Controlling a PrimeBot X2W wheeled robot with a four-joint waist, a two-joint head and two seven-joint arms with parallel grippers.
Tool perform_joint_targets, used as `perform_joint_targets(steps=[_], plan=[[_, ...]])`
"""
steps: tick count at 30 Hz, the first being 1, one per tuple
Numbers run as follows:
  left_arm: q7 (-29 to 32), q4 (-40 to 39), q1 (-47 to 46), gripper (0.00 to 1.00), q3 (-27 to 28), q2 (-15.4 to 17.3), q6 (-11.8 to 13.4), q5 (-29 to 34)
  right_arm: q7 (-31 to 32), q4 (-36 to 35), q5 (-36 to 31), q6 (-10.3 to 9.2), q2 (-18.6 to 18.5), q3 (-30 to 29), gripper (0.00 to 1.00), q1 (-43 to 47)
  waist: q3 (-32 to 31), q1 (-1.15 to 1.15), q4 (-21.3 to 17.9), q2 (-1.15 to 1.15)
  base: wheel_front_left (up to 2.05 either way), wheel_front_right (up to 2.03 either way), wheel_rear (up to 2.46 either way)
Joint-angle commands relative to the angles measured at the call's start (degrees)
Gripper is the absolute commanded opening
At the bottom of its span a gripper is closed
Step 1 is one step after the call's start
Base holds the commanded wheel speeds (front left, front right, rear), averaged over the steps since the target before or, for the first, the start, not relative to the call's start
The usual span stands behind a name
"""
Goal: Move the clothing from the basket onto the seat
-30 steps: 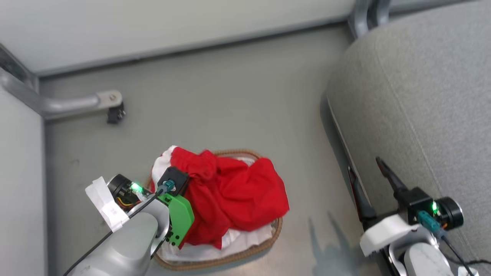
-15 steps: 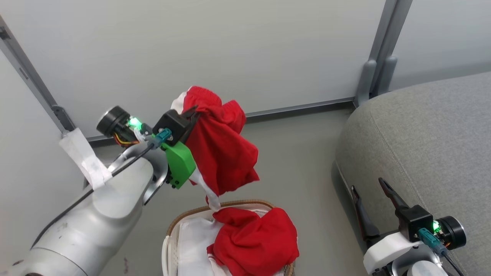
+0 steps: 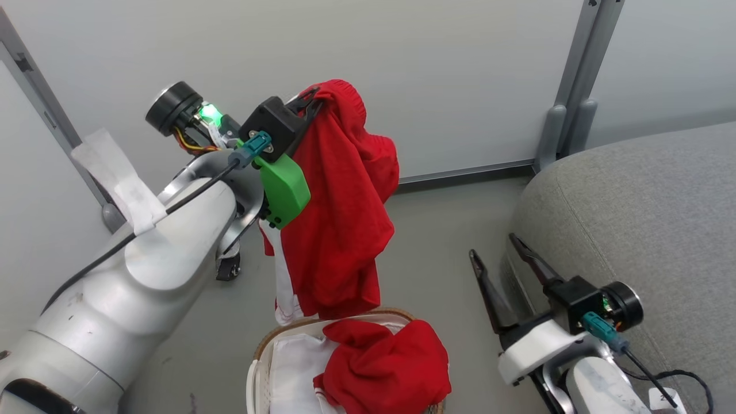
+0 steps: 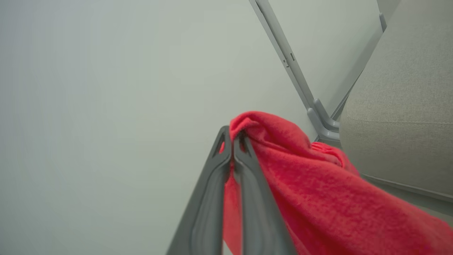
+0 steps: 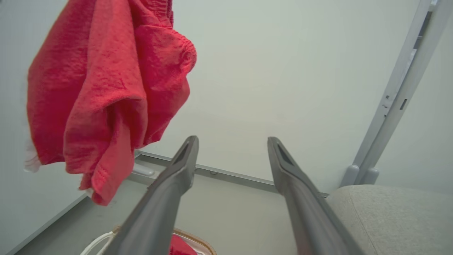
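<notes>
I hold the left gripper high in front of the pale wall panel. Its two long dark fingers are pressed together and pinch the top fold of a bright red, soft fabric hanging garment with white trim. The left wrist view confirms the pinch: the left gripper has cloth wedged between its tips. Gripping at the upper edge lets the rest of the cloth fall straight. In the right wrist view the hanging garment hangs clear above the small rounded white perforated plastic basket with the brown woven rim. A second garment, also bright red and crumpled, lies inside the basket on the plain white liner sheet, so I judge the task under half done. The large grey fabric-upholstered seat stands to my right of the basket, well apart from the held cloth. The right gripper moves toward the held garment with its jaws spread wide and nothing between them, which the right wrist view also shows. The next move calls for the right gripper to grasp the hanging cloth before the left one releases it. A narrow pinch on loose fabric may slip, and the low hem may snag the rim.
</notes>
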Motion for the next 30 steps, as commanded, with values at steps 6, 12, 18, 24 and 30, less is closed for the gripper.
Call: perform_joint_targets(steps=[6, 12, 18, 24, 30], plan=[[1.47, -2.70, -2.90, 0.00, -0.10, -0.20, 0.45, -0.17, -0.27, 1.12, 8.28, -0.04, -0.22, 8.33, 1.00, -3.38, -0.14, 0.00, 1.01, 0.00, 0.00, 0.00, 0.00], [2.08, -4.40, -4.50, 0.00, -0.49, -1.18, 0.49, -0.12, -0.27, 4.57, 11.92, -0.04, -0.24, 12.48, 1.00, -7.92, 0.08, 0.00, 1.98, 0.00, 0.00, 0.00, 0.00], [2.36, -5.65, -5.51, 0.00, -1.27, -2.86, 0.40, -0.09, -0.28, 8.51, 15.16, -0.04, -0.20, 14.76, 1.00, -13.18, 0.56, 0.00, 3.06, 0.00, 0.00, 0.00, 0.00], [1.96, -7.37, -5.06, 0.00, -2.36, -4.18, 0.28, -0.42, -0.27, 9.62, 18.72, -0.04, -0.21, 17.93, 1.00, -16.13, 0.69, 0.00, 4.02, 0.00, 0.00, 0.00, 0.00], [2.17, -10.25, -3.08, 0.00, -2.75, -4.34, 0.66, -1.37, -0.27, 10.64, 19.57, -0.04, -0.21, 18.20, 1.00, -17.18, 0.52, 0.00, 4.76, 0.00, 0.00, 0.00, 0.00]])
